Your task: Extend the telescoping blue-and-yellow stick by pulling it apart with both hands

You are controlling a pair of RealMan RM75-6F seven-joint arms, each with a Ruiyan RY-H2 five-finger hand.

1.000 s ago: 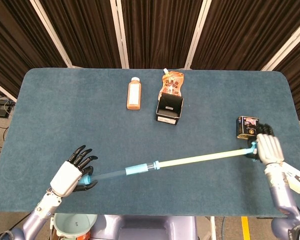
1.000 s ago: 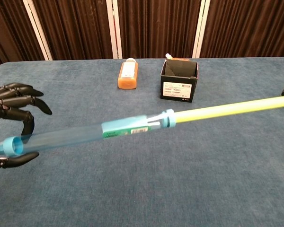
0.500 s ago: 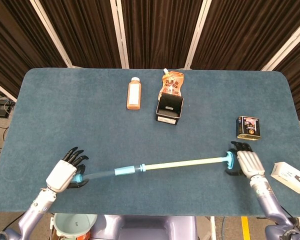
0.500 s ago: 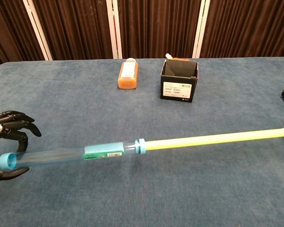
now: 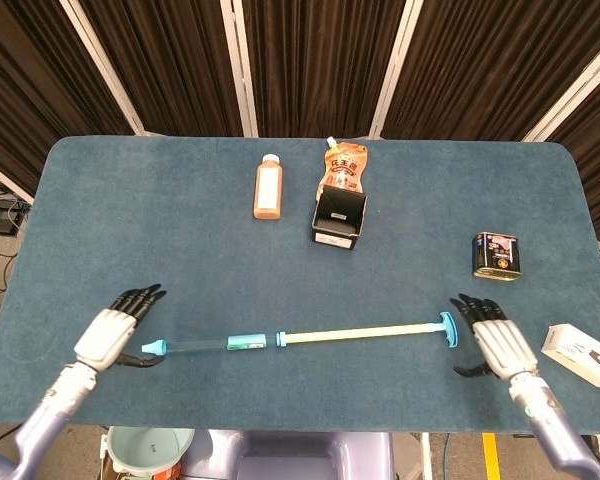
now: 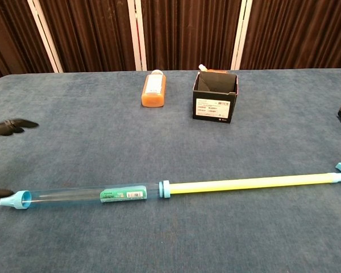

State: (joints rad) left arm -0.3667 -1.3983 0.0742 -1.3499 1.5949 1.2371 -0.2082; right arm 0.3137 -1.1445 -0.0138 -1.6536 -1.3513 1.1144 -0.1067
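The telescoping stick (image 5: 300, 338) lies flat on the blue table, pulled out long. Its clear blue tube with a blue cap points left, and its yellow rod ends in a blue T-handle at the right. The chest view shows the stick (image 6: 176, 189) stretched across the near table. My left hand (image 5: 110, 338) sits just left of the cap, fingers spread, holding nothing. Only the dark fingertips (image 6: 11, 126) of that hand show at the chest view's left edge. My right hand (image 5: 495, 345) is just right of the T-handle, fingers apart and empty.
An orange bottle (image 5: 267, 187), a brown pouch (image 5: 344, 167) and a black box (image 5: 339, 220) stand at the back middle. A dark tin (image 5: 495, 255) sits right, beyond my right hand. A white box (image 5: 580, 352) lies at the right edge.
The stick has come down from the air onto the table. Both hands have let go of its ends and drawn back outward.
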